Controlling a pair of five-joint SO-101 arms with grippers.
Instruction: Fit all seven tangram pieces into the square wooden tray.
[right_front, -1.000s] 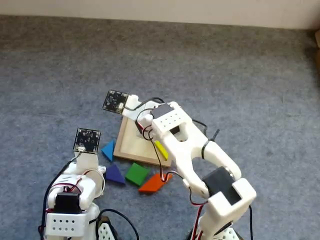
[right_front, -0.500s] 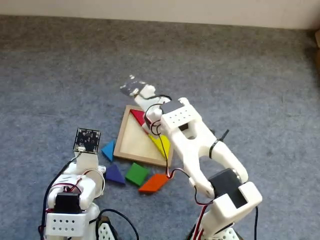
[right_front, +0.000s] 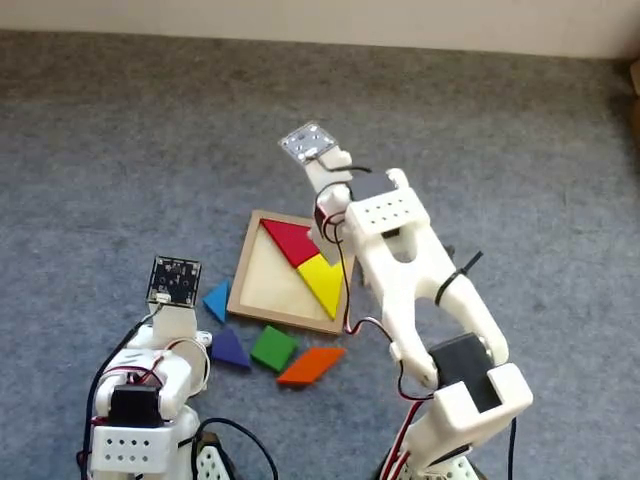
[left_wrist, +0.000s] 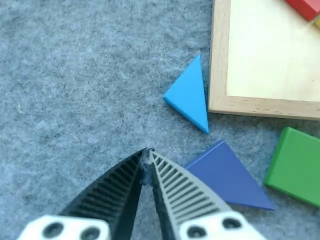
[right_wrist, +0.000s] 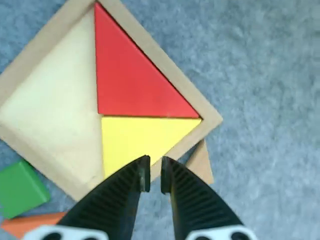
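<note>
1. High view: the tray (right_front: 244, 260) lies flat on the grey worktop (right_front: 120, 150), ahead of the two arms and set a little askew
2. A red triangle (right_front: 290, 240) lies in its far corner. A yellow triangle (right_front: 322, 280) lies beside it, and the two meet along one edge. Together they cover the half nearer the right arm (right_front: 400, 260), and the other half is bare wood
3. A light blue triangle (right_front: 215, 300) lies on the worktop just beside the tray's left rim, with one point close to the wood
4. Along the near rim lie a dark blue triangle (right_front: 228, 350), a green square (right_front: 273, 347) and an orange parallelogram (right_front: 310, 365). They form a loose row, each close to the next, and the green square is just off the rim
5. In the right wrist view a tan wedge (right_wrist: 201, 162) shows against the outside of the tray's corner near the yellow triangle. What it is cannot be told
6. The right tool (right_wrist: 153, 167) hangs over the yellow triangle's tip near the rim. It is narrow, with a thin slit between its jaws, and holds nothing
7. The left tool (left_wrist: 148, 152) is closed tip to tip and holds nothing. It is poised over bare worktop near the light blue and dark blue triangles, touching neither, on the left arm (right_front: 150, 390) at the near left
</note>
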